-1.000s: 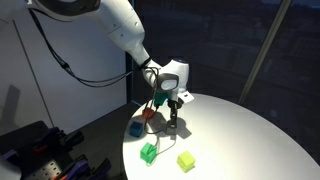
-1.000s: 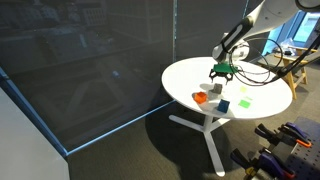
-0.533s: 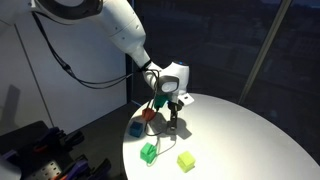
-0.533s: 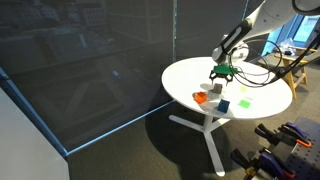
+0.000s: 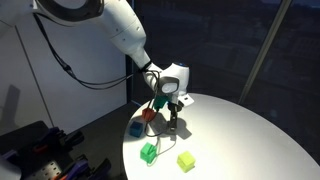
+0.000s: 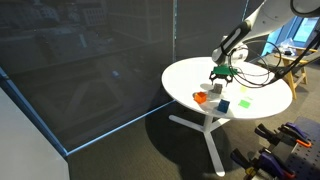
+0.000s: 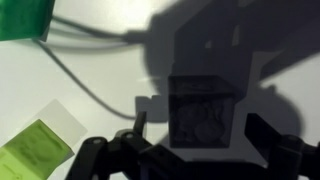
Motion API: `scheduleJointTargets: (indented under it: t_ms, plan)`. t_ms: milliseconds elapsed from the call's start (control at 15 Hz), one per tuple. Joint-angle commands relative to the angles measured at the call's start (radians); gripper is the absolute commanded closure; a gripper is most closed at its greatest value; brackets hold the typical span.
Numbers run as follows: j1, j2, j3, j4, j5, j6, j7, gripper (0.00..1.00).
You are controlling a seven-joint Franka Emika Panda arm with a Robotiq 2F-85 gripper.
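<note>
**A:** How does the claw (image 5: 172,114) stand?

**B:** It points straight down at the round white table (image 5: 250,140) with its fingers spread as wide as they go. It has hold of nothing.

**A:** And the thing under it?

**B:** A dark cube (image 7: 205,100) sits flat on the tabletop, right between the two fingers. In the wrist view a strip of bare table shows between the cube and each finger, so neither one touches it. In an exterior view the cube is the small dark shape just below the fingertips.

**A:** What lies around the claw?

**B:** Four coloured blocks. A red block (image 5: 149,115) and a blue block (image 5: 136,128) sit just beside the claw, toward the table edge. A green block (image 5: 149,152) and a yellow-green block (image 5: 186,161) lie somewhat farther from it, nearer the camera. In the wrist view the green and yellow-green blocks show at the left edge, both well clear of the fingers.

**A:** Any writing or brand to read?

**B:** The cube's top face looks mottled, but it is too dark and blurred to read. The coloured blocks show no readable writing. The white housing above the claw is too small for any lettering to be made out.
</note>
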Motion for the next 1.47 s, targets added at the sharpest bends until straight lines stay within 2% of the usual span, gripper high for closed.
scheduleJointTargets:
  t_ms: [0, 467, 533, 600, 667, 933, 1067, 1400]
  plan:
    - [-0.006, 0.021, 0.000, 0.044, 0.020, -0.037, 0.012, 0.00]
    - [-0.008, 0.037, 0.001, 0.057, 0.020, -0.054, 0.011, 0.00]
    - [-0.008, 0.039, 0.001, 0.059, 0.020, -0.060, 0.011, 0.25]
    - [-0.009, 0.040, 0.001, 0.062, 0.020, -0.063, 0.011, 0.27]
    - [-0.009, 0.041, 0.001, 0.064, 0.019, -0.067, 0.011, 0.33]
    - [-0.008, 0.042, 0.000, 0.071, 0.018, -0.072, 0.010, 0.67]
    - [-0.006, 0.037, -0.002, 0.069, 0.015, -0.072, 0.011, 0.70]
    - [-0.003, 0.013, -0.007, 0.047, 0.010, -0.078, 0.007, 0.71]
